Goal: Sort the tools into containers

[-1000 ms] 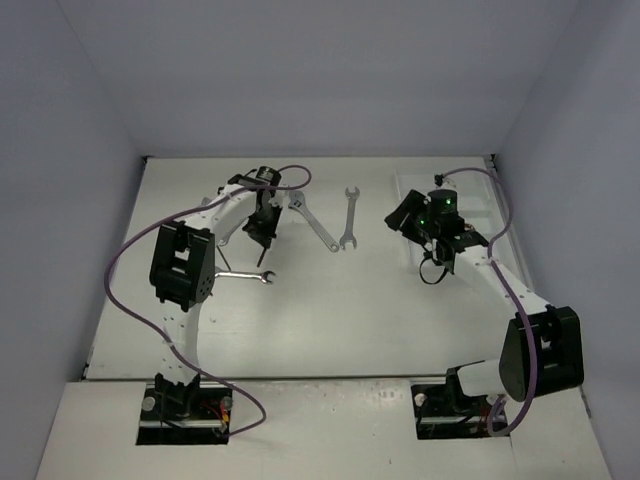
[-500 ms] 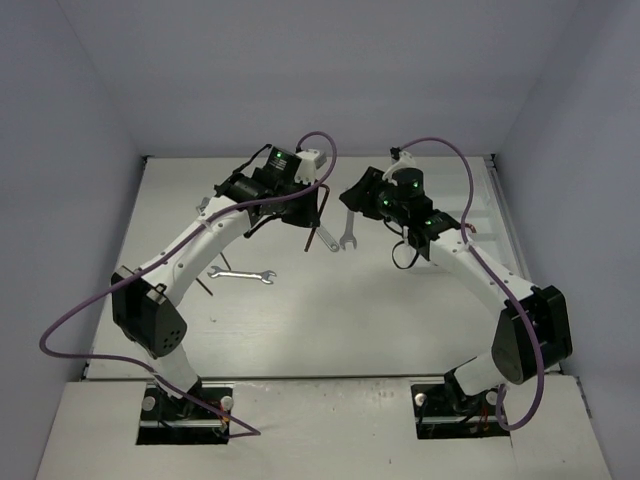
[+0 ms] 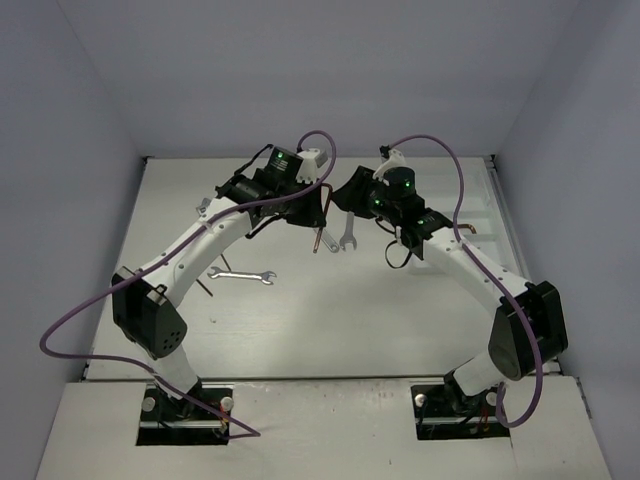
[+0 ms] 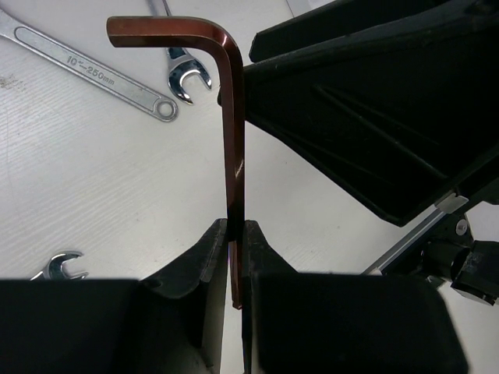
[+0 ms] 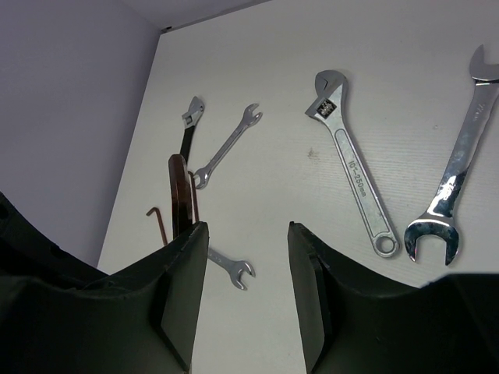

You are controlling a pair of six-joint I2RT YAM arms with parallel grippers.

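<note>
Left claw (image 4: 236, 234): clamped tight on the hex key (image 4: 234, 140); its fingers (image 4: 204, 261) pinch the long arm near its lower end.
Hex key: dark brown and L-shaped. The long arm stands straight out of the fingers, and the short arm bends off to one side at the far end. It is held off the table (image 3: 330, 320), over the back middle, between the two arms.
Right claw (image 5: 248, 234): jaws partly apart with nothing between them. It faces the left claw at close range.
Contact: the key shows just beside one finger (image 5: 187, 273) of the right claw, in line with it rather than in the gap. Whether they touch, I cannot tell.
Tray (image 3: 482, 195): white, at the back right of the table, mostly hidden behind the right arm (image 3: 470, 265). Its contents cannot be made out.
Adjustable wrench (image 5: 355, 175): flat on the table below the claws.
Open-end wrench (image 5: 458, 167): flat, near the adjustable wrench but not touching it.
Small wrench (image 3: 241, 273): flat on the table's left half, well apart from the tray.
Small hex key (image 5: 158, 220): on the table's left side.
</note>
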